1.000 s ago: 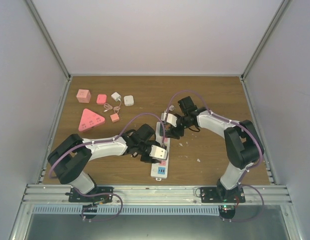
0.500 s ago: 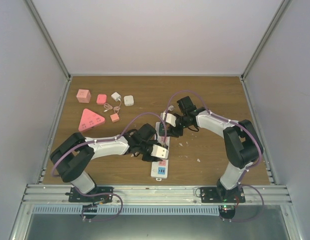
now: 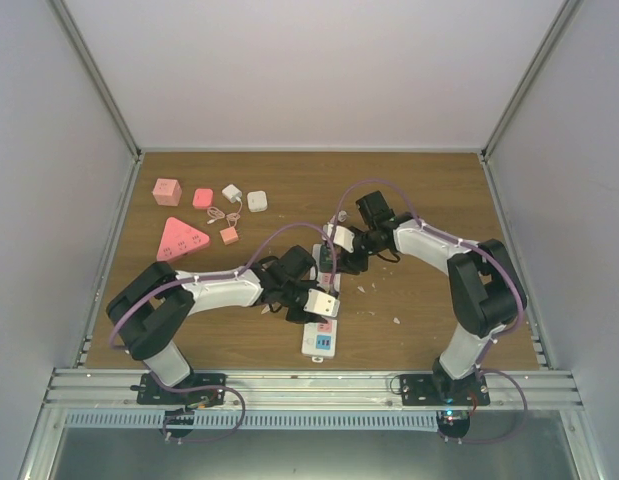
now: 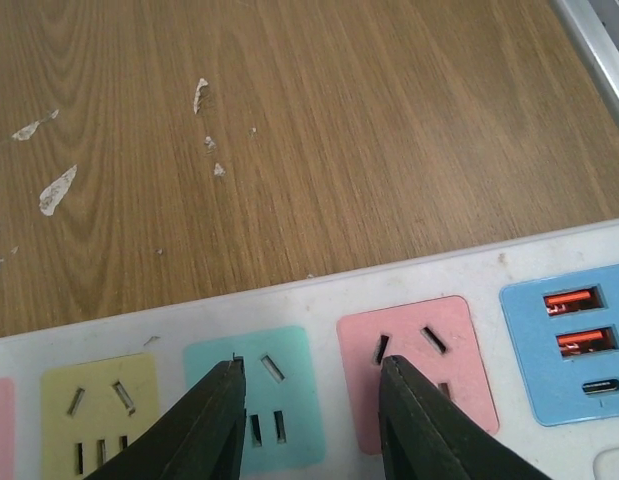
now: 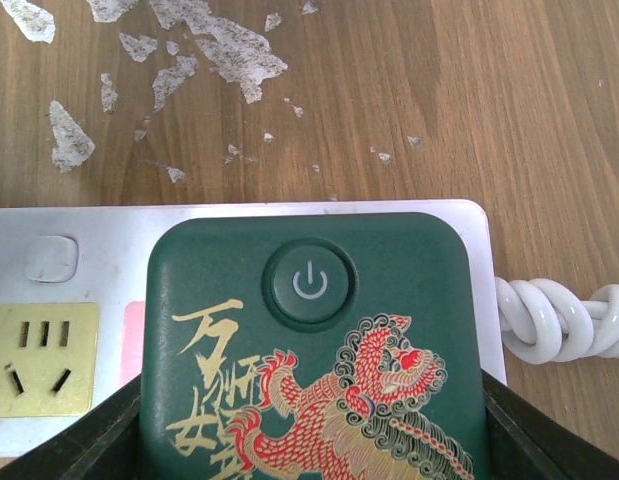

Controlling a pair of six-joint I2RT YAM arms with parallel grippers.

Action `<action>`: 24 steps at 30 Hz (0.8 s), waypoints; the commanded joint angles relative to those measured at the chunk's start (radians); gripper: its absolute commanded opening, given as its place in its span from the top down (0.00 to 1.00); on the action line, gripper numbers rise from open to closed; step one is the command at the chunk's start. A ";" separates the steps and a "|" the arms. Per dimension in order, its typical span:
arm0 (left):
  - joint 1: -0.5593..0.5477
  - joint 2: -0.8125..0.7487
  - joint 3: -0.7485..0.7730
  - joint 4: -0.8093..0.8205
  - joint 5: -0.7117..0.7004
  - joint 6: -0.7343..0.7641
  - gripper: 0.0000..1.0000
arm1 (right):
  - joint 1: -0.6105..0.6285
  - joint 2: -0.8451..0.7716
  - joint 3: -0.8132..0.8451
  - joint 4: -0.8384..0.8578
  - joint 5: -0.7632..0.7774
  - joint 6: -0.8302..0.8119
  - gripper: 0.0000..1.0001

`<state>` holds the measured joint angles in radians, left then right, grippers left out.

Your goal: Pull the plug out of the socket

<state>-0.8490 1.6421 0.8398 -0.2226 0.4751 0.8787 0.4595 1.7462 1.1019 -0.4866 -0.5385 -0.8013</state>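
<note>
Dark green glossy plastic, square with rounded corners, the plug [image 5: 314,340] is sitting in the far end of the socket [image 5: 99,230], a long white strip lying on the wood-grain table [image 5: 489,90] between the arms; a round power button and a red-and-gold lion are showing on top; the right gripper [image 5: 314,445] is clamping it on both sides; a coiled white cord [image 5: 559,320] is trailing beside it; the left gripper [image 4: 309,400] is holding its black fingers apart over the mint and pink faces; pale flakes [image 5: 219,50] are littering the wood; a pink triangle [image 3: 181,240] is lying well apart.
</note>
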 commanded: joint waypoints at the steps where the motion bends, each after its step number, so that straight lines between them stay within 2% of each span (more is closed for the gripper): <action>1: 0.007 0.073 -0.012 -0.055 -0.105 0.032 0.62 | 0.005 -0.073 0.041 -0.075 -0.221 -0.009 0.76; 7: 0.014 0.085 -0.005 -0.064 -0.092 0.033 0.63 | -0.007 -0.082 0.047 -0.086 -0.272 -0.009 0.77; 18: 0.023 0.084 0.012 -0.083 -0.089 0.024 0.63 | -0.030 -0.107 0.029 -0.046 -0.246 0.020 0.79; 20: 0.035 0.064 0.062 -0.129 -0.030 -0.006 0.61 | -0.048 -0.118 0.029 -0.038 -0.248 0.037 0.79; 24: 0.074 -0.018 0.158 -0.185 0.098 -0.061 0.47 | -0.098 -0.127 0.041 -0.030 -0.298 0.068 0.79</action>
<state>-0.8181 1.6711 0.9176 -0.3359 0.5179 0.8623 0.4103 1.6608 1.1240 -0.5449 -0.7616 -0.7761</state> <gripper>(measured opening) 0.488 0.612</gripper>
